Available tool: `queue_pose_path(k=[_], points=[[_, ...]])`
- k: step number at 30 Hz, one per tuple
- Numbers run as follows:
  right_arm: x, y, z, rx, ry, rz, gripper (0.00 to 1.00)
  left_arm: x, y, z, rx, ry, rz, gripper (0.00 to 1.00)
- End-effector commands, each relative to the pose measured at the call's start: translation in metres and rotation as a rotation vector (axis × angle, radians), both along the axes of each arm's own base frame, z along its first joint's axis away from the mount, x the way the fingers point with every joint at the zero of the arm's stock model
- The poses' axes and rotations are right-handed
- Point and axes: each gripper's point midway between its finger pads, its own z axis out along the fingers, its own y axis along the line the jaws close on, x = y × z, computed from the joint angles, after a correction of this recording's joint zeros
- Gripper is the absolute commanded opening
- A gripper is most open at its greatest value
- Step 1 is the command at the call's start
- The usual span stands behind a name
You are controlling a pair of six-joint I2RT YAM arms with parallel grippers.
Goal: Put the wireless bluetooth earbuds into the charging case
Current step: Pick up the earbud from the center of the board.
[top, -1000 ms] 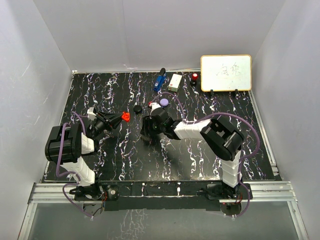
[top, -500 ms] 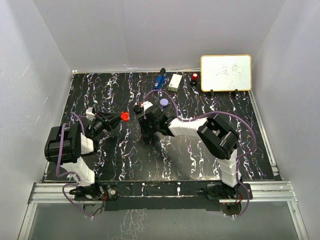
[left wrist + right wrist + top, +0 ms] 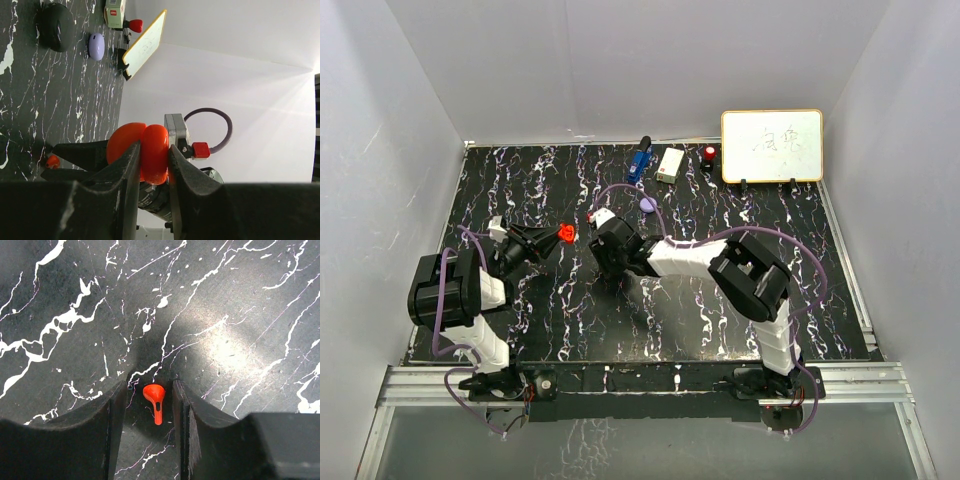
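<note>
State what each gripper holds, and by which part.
Left gripper pinches the red case across one rounded half. Right gripper holds nothing: its jaws straddle a red earbud lying on the table, untouched.

Marbled table (image 3: 650,320) carries red earbud (image 3: 155,397), purple case (image 3: 648,204).

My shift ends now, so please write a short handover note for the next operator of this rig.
Left gripper: shut on the red case, held above the table.
Right gripper: open, down at the table, one finger each side of a red earbud, not gripping it.
Done: case is lifted; its inside is hidden, so earbuds in it cannot be told.
Left: close on the earbud, carry it to the case, insert it.
</note>
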Motion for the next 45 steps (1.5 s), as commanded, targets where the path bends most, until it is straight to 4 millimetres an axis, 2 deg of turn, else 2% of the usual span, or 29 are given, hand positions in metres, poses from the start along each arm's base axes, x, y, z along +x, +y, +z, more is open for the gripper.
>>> queue_pose_path(k=[1,17,31,33,35,37,40,43,45], points=[[-0.023,-0.022,-0.042,-0.166,0.081,-0.002,0.37,-0.007,0.0,0.037,0.038,-0.204,-0.015,0.0],[-0.024,-0.033,-0.056,-0.259,0.069,-0.028,0.27,-0.006,0.002,0.032,0.035,-0.193,-0.012,0.0],[-0.032,-0.039,-0.061,-0.298,0.086,-0.019,0.28,-0.007,0.001,0.031,0.036,-0.189,-0.014,0.0],[-0.033,-0.039,-0.062,-0.3,0.088,-0.02,0.25,-0.007,0.001,0.031,0.038,-0.188,-0.014,0.0],[-0.033,-0.039,-0.063,-0.302,0.088,-0.022,0.16,-0.007,0.001,0.03,0.038,-0.186,-0.013,0.0],[-0.032,-0.039,-0.06,-0.297,0.077,-0.028,0.09,-0.006,0.001,0.03,0.039,-0.186,-0.014,0.0],[-0.025,-0.035,-0.05,-0.271,0.045,-0.041,0.04,-0.006,0.0,0.03,0.041,-0.184,-0.022,0.0],[-0.012,-0.023,-0.024,-0.179,0.004,-0.043,0.02,-0.006,0.0,0.029,0.044,-0.18,-0.033,0.0],[0.002,-0.016,0.0,-0.05,-0.004,-0.047,0.0,-0.006,-0.002,0.03,0.046,-0.178,-0.045,0.0]])
